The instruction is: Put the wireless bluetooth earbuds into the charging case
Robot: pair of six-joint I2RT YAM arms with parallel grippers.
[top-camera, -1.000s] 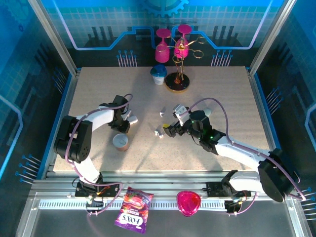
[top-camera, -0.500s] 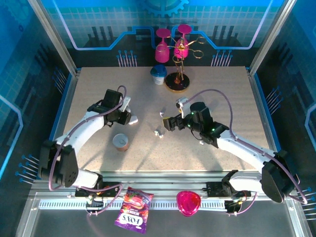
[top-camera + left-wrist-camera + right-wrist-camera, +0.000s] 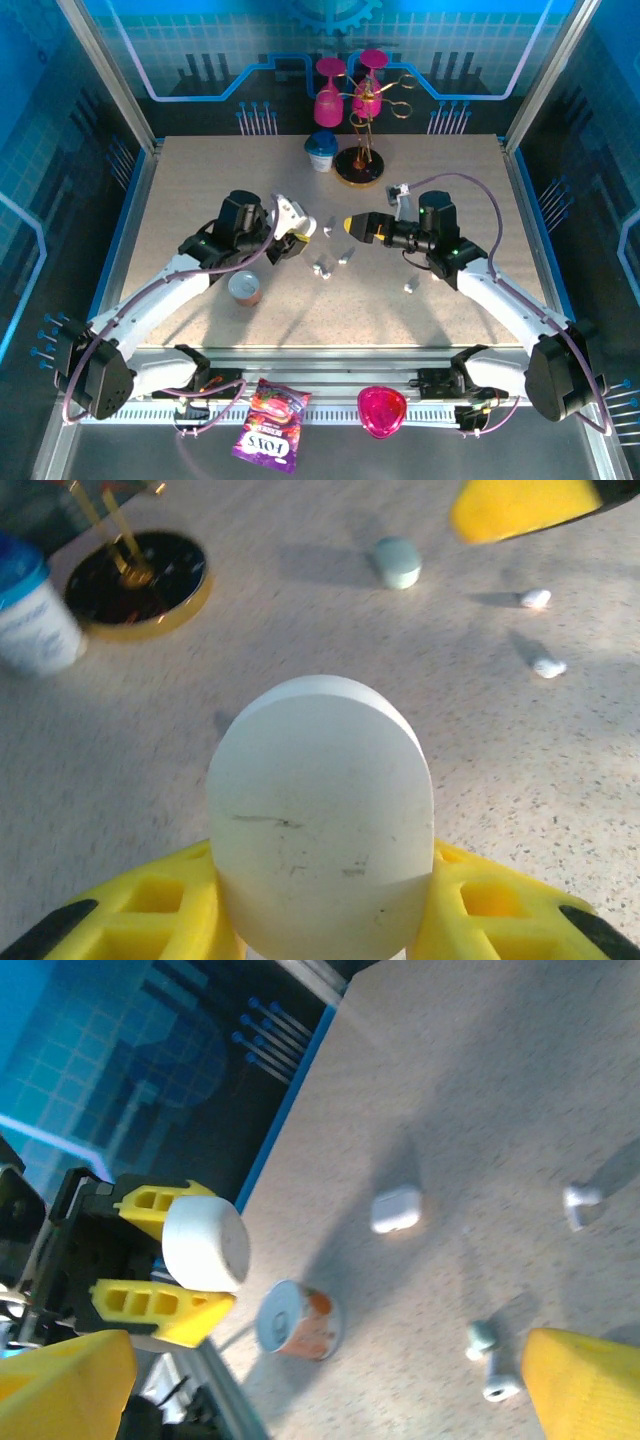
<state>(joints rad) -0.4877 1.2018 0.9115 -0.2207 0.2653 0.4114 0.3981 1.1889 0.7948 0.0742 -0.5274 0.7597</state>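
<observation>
My left gripper (image 3: 294, 226) is shut on a small white rounded charging case (image 3: 292, 214), held above the table's middle left. In the left wrist view the case (image 3: 320, 820) sits between the yellow fingers (image 3: 150, 920), lid closed. Several tiny white earbuds (image 3: 346, 255) (image 3: 322, 268) (image 3: 411, 287) lie loose on the table, and two earbuds (image 3: 537, 598) (image 3: 548, 666) show ahead of the held case. My right gripper (image 3: 350, 227) hovers open just right of the case, above the earbuds (image 3: 500, 1385). A second white case (image 3: 397, 1208) lies on the table.
An orange-and-white can (image 3: 244, 288) stands near the left arm. A gold stand with pink glasses (image 3: 360, 165) and a blue-lidded cup (image 3: 321, 152) are at the back centre. A candy bag (image 3: 268, 427) and a pink bowl (image 3: 382, 411) lie off the table's front.
The left arm has swung right and forward, carrying the case toward the table's middle. The right gripper has risen a little higher above the earbuds, still open.
</observation>
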